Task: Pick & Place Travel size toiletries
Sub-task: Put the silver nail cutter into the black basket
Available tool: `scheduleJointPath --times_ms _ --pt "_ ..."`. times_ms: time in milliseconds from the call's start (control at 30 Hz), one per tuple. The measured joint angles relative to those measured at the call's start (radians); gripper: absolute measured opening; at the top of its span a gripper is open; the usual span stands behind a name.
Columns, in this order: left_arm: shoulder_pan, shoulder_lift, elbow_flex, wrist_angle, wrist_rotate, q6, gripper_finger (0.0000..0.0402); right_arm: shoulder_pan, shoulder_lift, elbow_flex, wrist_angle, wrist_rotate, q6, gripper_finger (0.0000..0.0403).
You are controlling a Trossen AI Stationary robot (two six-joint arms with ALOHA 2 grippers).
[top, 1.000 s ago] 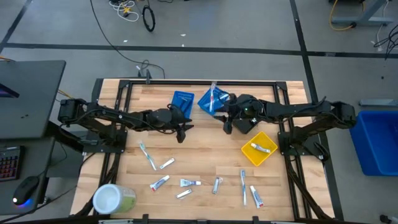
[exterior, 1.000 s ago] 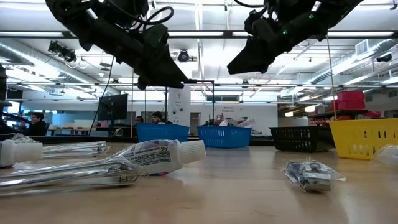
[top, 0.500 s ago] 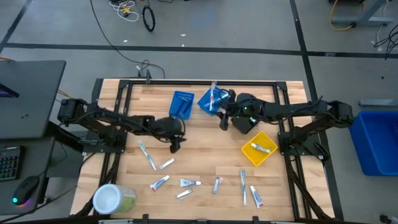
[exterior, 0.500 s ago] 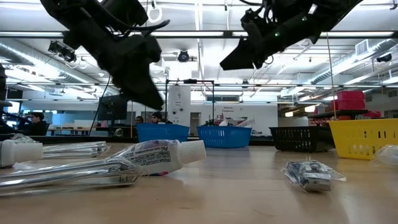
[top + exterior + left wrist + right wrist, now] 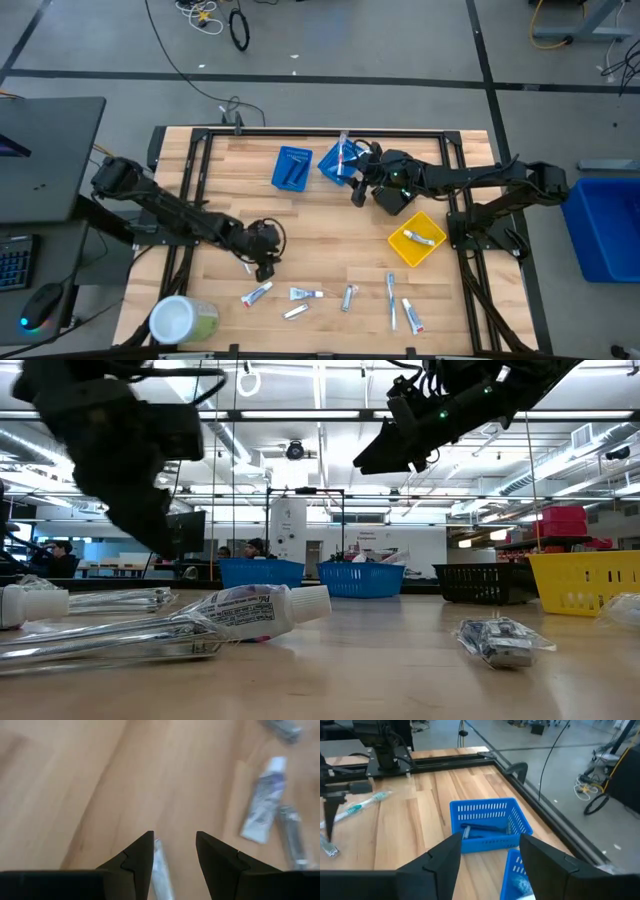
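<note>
**Plastic-wrapped item under the left fingers**

Low over the wooden surface point(image 5: 330, 240), the left gripper point(image 5: 173, 851) has its fingers spread and empty, straddling a wrapped silver item point(image 5: 161, 875). It looks light, crinkly and slippery: pinch mid-body, across its width. Right gripper point(image 5: 487, 851) hovers open, empty, by the blue bins point(image 5: 487, 827).

Toiletries, flat on wood: white tubes point(image 5: 257, 293) and toothbrushes point(image 5: 391, 300) scattered along the front; one tube point(image 5: 421, 238) in the yellow bin.
</note>
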Motion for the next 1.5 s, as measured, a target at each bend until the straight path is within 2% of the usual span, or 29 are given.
scheduleJointPath --times_ms 133,367,600,833,1067,1200,1333,1500 --pt "-0.058 0.0 -0.032 -0.006 -0.075 -0.074 0.0155 0.008 0.0 0.0 -0.027 0.001 0.028 0.0207" --pt "-0.121 0.0 -0.076 -0.007 -0.078 -0.131 0.0155 0.038 0.0 0.0 -0.104 0.0 0.027 0.0192" --pt "-0.184 0.0 -0.126 0.0 -0.1 -0.196 0.0155 0.045 0.0 0.0 -0.082 0.0 0.026 0.019" --pt "-0.197 0.005 -0.128 0.006 -0.13 -0.178 0.0145 0.045 0.0 0.0 -0.079 0.0 0.026 0.0202" --pt "-0.2 0.12 -0.124 0.125 -0.147 -0.093 0.0129 0.045 0.0 0.0 -0.078 0.0 0.026 0.0206" --pt "-0.2 0.144 -0.122 0.12 -0.175 -0.096 0.0126 0.045 0.0 0.0 -0.078 0.0 0.026 0.0198" --pt "-0.2 0.146 -0.124 0.123 -0.178 -0.075 0.01 0.045 0.0 0.0 -0.077 0.0 0.026 0.019" --pt "-0.2 0.15 -0.123 0.126 -0.206 -0.078 0.0044 0.045 0.0 0.0 -0.036 0.007 -0.03 0.0186"
